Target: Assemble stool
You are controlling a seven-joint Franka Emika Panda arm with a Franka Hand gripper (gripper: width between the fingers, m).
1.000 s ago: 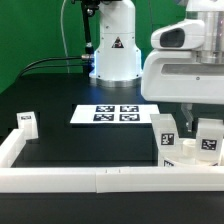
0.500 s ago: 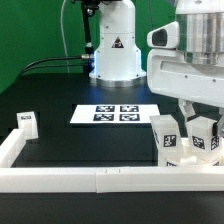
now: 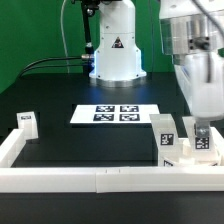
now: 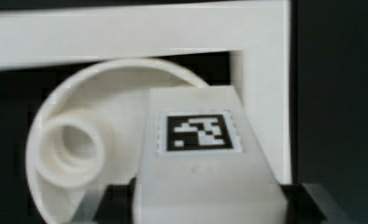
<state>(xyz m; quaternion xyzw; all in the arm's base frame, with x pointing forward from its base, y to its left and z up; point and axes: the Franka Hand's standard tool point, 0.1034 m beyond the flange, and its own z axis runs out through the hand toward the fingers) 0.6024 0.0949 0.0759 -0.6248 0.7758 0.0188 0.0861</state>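
Gripper (image 3: 203, 130) clenched on a tagged stool leg (image 4: 202, 140), which is held upright between its jaws with the seat disc (image 4: 74, 130) right under it against the border rail (image 4: 145, 45), presumably to screw the leg into the disc's round socket.

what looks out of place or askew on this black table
Nothing looks spilled or broken. One chunky white plastic leg sits alone by the white border rail at the exterior view's left, far from the other legs at the right, where the gripper is shut on another tagged leg.
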